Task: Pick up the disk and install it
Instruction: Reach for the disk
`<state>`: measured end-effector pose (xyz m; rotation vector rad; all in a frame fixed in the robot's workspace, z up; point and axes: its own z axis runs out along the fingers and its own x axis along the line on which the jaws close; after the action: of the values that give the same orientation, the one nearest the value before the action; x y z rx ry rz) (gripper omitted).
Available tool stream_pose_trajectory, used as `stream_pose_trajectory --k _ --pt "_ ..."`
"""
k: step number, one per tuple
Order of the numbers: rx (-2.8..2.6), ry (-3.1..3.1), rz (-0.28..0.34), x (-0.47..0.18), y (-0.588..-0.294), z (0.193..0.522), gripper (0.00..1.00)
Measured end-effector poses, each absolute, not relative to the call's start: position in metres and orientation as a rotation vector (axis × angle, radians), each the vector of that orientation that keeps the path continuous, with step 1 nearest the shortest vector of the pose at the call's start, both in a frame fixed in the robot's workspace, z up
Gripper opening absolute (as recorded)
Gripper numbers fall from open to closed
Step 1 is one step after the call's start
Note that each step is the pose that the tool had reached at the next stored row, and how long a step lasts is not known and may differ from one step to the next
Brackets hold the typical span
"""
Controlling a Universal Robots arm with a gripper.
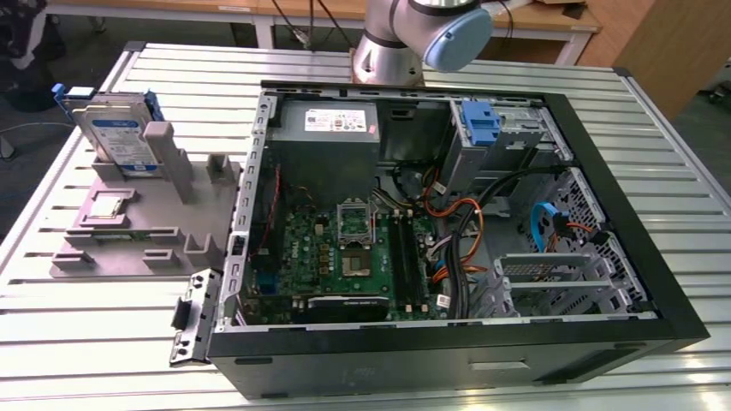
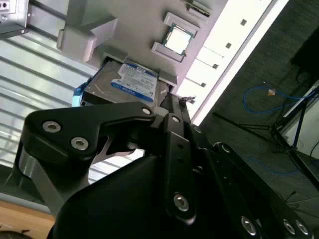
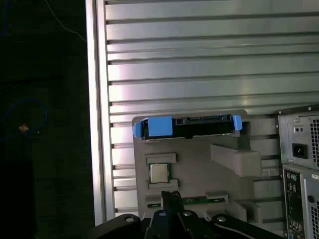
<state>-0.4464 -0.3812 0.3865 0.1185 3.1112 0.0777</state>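
1. Exterior view: the disk (image 1: 119,137) stands on edge in a grey holder (image 1: 137,231) on the slatted table (image 1: 115,325), to the exterior view's left of the open computer case (image 1: 457,214).
2. Second wrist view: the gripper (image 2: 172,104) hangs above the disk's labelled face, apart from it. It is closed.
3. First wrist view: the disk sits edge-on in the holder with its blue frame showing. The gripper is near but clear of it, gripping nothing visible.

The disk (image 1: 118,137) is silver with a blue-and-white label and a bright blue frame; the holder (image 1: 171,231) is plain grey, the table (image 1: 103,342) shiny silver in ridged stripes, the computer case (image 1: 457,364) black, its circuit board (image 1: 342,257) green, the bracket (image 1: 482,124) blue
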Motion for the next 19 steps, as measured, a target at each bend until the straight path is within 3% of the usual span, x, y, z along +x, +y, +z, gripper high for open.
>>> stream_pose_trajectory --k 19 --pt "0.118 3.111 0.078 -0.446 -0.381 0.473 0.11"
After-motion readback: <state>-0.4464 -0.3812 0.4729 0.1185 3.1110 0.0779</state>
